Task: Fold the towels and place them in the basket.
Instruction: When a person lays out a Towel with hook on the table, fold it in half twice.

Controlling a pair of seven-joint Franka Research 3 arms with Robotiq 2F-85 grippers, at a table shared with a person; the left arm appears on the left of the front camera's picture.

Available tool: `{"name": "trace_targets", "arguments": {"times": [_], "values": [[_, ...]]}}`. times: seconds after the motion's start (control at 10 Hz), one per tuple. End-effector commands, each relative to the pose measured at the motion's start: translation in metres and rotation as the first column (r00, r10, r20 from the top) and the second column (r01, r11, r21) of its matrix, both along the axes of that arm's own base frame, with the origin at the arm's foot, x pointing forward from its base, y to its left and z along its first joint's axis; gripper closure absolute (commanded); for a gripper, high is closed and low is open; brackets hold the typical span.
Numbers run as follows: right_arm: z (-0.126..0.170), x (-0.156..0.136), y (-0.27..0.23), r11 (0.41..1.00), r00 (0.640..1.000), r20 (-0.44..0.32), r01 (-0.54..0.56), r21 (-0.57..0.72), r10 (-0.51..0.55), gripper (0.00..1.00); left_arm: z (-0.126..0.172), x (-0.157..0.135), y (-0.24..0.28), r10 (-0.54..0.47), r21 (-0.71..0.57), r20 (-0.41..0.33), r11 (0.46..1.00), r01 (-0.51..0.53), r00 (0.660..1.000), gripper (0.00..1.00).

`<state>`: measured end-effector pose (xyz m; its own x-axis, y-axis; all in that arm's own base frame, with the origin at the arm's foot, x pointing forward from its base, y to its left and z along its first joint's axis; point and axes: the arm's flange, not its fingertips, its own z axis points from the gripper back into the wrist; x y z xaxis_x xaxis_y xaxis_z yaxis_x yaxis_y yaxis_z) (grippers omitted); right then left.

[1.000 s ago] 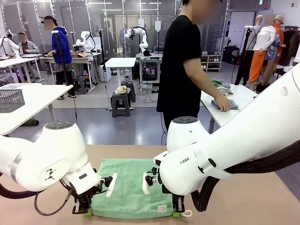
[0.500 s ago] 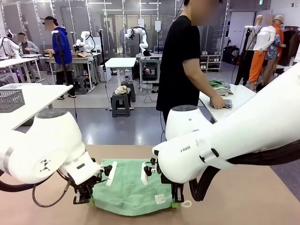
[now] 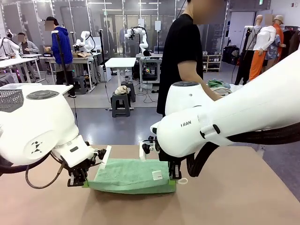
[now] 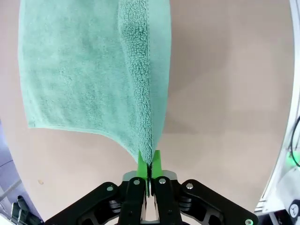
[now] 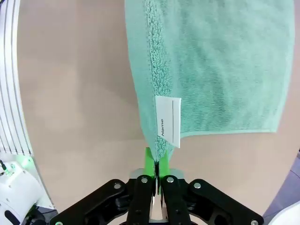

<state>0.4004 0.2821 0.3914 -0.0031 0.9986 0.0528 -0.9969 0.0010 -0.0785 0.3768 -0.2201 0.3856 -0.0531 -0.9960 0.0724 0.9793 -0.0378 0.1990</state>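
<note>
A mint green towel (image 3: 129,176) lies on the tan table (image 3: 243,197), its near edge lifted and carried over the far half. My left gripper (image 3: 85,183) is shut on the towel's left near corner, and in the left wrist view the green pads (image 4: 149,164) pinch the towel (image 4: 84,70) edge. My right gripper (image 3: 176,179) is shut on the right near corner beside the white label (image 3: 158,175). In the right wrist view the gripper (image 5: 155,161) clamps the towel (image 5: 215,61) just below the label (image 5: 168,121). The basket is in view at the far left.
A person in a black shirt (image 3: 180,61) stands beyond the table, turned to a white side table (image 3: 229,89) with cloths on it. A pale grey perforated basket (image 3: 10,99) sits on another white table at the far left.
Both grippers have lifted the towel's near edge and carried it away from me towards the far edge, so the towel now looks shorter and doubled. The person has turned further towards the side table.
</note>
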Motion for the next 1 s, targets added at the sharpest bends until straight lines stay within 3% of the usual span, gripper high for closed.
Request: {"name": "trace_targets", "arguments": {"times": [0.0,0.1,0.5,0.6,0.7,0.9], "values": [[-0.001,0.011,-0.001,0.999,1.0,0.002,-0.027,-0.022,0.027,1.0,-0.005,0.013,-0.01,-0.035,0.025,-0.024,0.999,0.036,0.999,1.0],[-0.002,0.009,-0.002,0.999,1.0,0.001,-0.028,-0.018,0.028,1.0,0.0,0.0,0.0,0.0,0.0,0.0,1.0,0.0,1.0,1.0],[0.002,0.005,0.001,1.0,1.0,0.007,-0.006,-0.005,0.006,0.96,-0.002,0.005,-0.004,-0.004,0.002,-0.008,1.0,0.004,1.0,0.96],[-0.007,0.027,-0.008,1.0,1.0,-0.016,0.0,0.006,0.0,0.96,-0.009,0.026,0.001,-0.012,-0.016,-0.027,1.0,0.012,1.0,0.96],[-0.008,0.046,-0.011,1.0,1.0,-0.025,-0.012,0.009,0.012,0.96,-0.013,0.047,-0.003,-0.082,-0.038,-0.063,0.996,0.08,0.995,0.96],[-0.007,0.08,-0.017,0.998,0.999,0.004,-0.054,0.012,0.054,0.96,-0.015,0.08,-0.009,-0.083,-0.006,-0.084,0.997,0.083,0.993,0.96]]}}
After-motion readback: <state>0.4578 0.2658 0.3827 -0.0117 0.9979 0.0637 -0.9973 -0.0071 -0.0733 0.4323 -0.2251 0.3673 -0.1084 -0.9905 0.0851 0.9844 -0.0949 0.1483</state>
